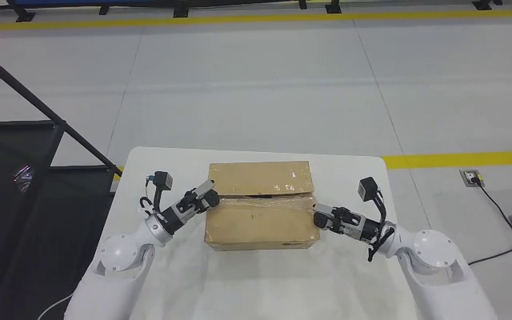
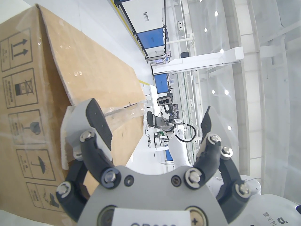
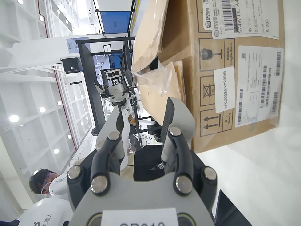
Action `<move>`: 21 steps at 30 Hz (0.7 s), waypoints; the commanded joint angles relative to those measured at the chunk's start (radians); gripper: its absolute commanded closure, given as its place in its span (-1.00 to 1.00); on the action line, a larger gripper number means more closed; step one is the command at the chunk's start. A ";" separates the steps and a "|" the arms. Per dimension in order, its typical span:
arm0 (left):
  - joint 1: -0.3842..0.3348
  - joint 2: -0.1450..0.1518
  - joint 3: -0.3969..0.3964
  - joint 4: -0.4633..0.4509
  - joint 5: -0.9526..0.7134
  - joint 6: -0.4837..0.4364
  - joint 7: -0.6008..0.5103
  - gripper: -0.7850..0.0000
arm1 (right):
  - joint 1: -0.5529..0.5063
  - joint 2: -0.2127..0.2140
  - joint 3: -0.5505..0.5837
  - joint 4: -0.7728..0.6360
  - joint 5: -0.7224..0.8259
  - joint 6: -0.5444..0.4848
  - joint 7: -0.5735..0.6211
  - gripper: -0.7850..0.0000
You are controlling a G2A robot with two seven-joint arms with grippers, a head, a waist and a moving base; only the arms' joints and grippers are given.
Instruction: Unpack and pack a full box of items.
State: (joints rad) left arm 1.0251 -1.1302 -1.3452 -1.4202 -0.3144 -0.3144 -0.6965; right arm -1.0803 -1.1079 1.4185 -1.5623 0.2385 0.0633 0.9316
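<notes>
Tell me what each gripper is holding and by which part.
Nothing held: left gripper and right gripper are both open at opposite ends of the cardboard box.

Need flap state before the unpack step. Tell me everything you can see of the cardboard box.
The box is brown corrugated cardboard, upright in the middle of the white table. Its two top flaps are folded down but not flush, with a dark gap along the seam; torn clear tape hangs at both seam ends. One end bears printed handling symbols, the other white barcode labels. The left gripper and right gripper, both open, sit at opposite ends by the top edge; contact is unclear.
</notes>
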 commanded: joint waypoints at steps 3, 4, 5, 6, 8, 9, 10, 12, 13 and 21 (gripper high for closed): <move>-0.001 0.000 0.001 0.000 -0.003 -0.001 -0.001 -1.00 | 0.007 0.001 -0.010 0.003 0.004 0.025 -0.007 -0.08; -0.001 -0.001 0.002 0.001 -0.004 -0.001 -0.002 -1.00 | 0.015 0.000 -0.018 0.009 0.004 0.031 -0.009 -0.10; -0.001 -0.001 0.002 0.001 -0.004 -0.001 -0.002 -1.00 | 0.023 -0.001 -0.026 0.017 0.002 0.038 -0.012 -0.15; -0.001 -0.001 0.002 0.001 -0.004 -0.001 -0.002 -1.00 | 0.033 -0.002 -0.036 0.024 0.000 0.044 -0.014 -0.16; -0.001 -0.001 0.000 0.001 -0.004 -0.003 -0.002 -1.00 | 0.050 -0.004 -0.051 0.038 0.003 0.049 -0.017 -0.12; 0.000 0.000 -0.001 0.001 -0.005 -0.003 -0.003 -1.00 | 0.058 -0.005 -0.057 0.044 0.004 0.051 -0.018 -0.12; 0.000 0.000 -0.003 0.001 -0.006 -0.003 -0.003 -1.00 | 0.065 -0.005 -0.063 0.051 0.005 0.053 -0.019 -0.12; 0.001 0.000 -0.006 0.002 -0.008 -0.003 -0.004 -1.00 | 0.080 -0.006 -0.073 0.064 0.007 0.056 -0.020 -0.10; 0.001 0.001 -0.007 0.001 -0.009 -0.004 -0.005 -1.00 | 0.086 -0.007 -0.078 0.070 0.010 0.057 -0.021 -0.10; 0.004 0.001 -0.014 0.002 -0.017 -0.007 -0.006 -1.00 | 0.124 -0.011 -0.112 0.098 0.001 0.078 -0.045 0.27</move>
State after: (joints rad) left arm 1.0289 -1.1290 -1.3586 -1.4177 -0.3296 -0.3216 -0.7019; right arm -0.9578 -1.1188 1.3079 -1.4631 0.2395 0.1397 0.8871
